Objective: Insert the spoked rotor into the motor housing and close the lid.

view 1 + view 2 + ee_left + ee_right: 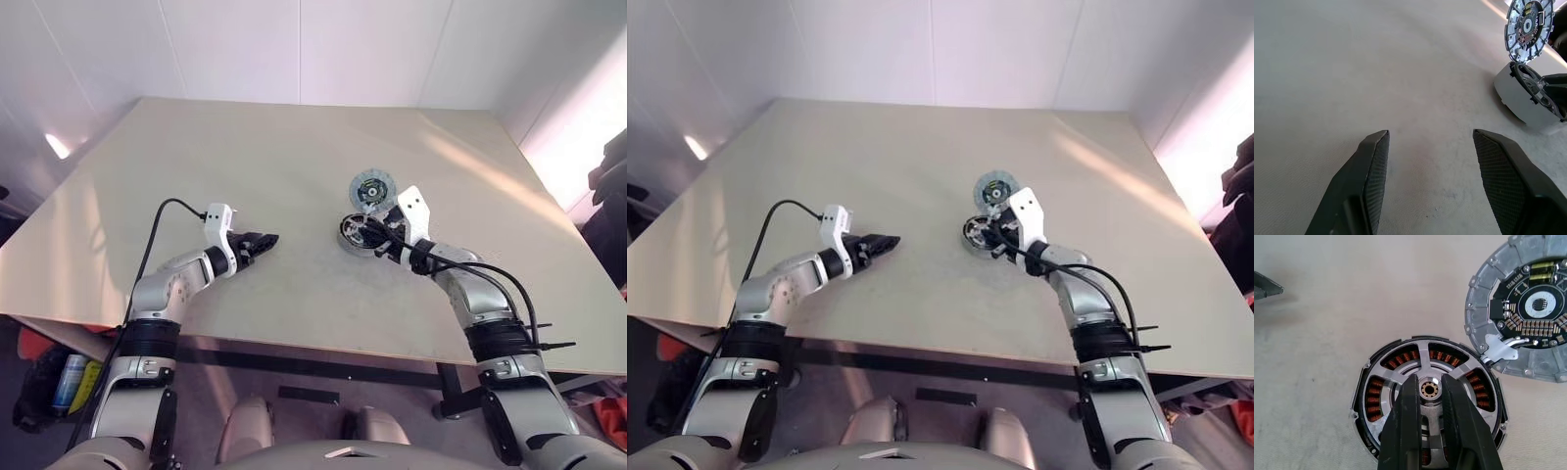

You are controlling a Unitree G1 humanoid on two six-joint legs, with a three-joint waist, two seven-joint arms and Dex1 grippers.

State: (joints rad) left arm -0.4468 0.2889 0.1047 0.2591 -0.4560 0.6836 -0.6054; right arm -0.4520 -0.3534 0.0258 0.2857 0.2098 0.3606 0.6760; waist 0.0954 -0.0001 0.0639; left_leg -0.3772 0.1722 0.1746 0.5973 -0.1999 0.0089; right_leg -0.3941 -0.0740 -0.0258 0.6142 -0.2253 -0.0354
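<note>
Head views first: the motor housing point(357, 233) is sat on the worktop point(294, 166) right of centre, with the lid point(372, 188) tilted up just beside it at about 1 o'clock. The right gripper point(377, 238) is parked over the housing, and the left gripper point(266, 239) is hung well apart at roughly 9 o'clock from it, nothing held.

Left wrist view: the jaws are seen spread wide over bare worktop, so that arm is probably just being kept out of the way.

Right wrist view: the spoked rotor point(1400, 374) is already seated inside the housing, coppery coils showing between the spokes. The jaws are nearly pressed together with their tips at the central hub point(1429, 389); whether the hub is actually pinched can't be told. Likely it's being pressed or steadied there so the rotor sits square. The lid, with a small latch-like tab facing the housing, is still off.
</note>
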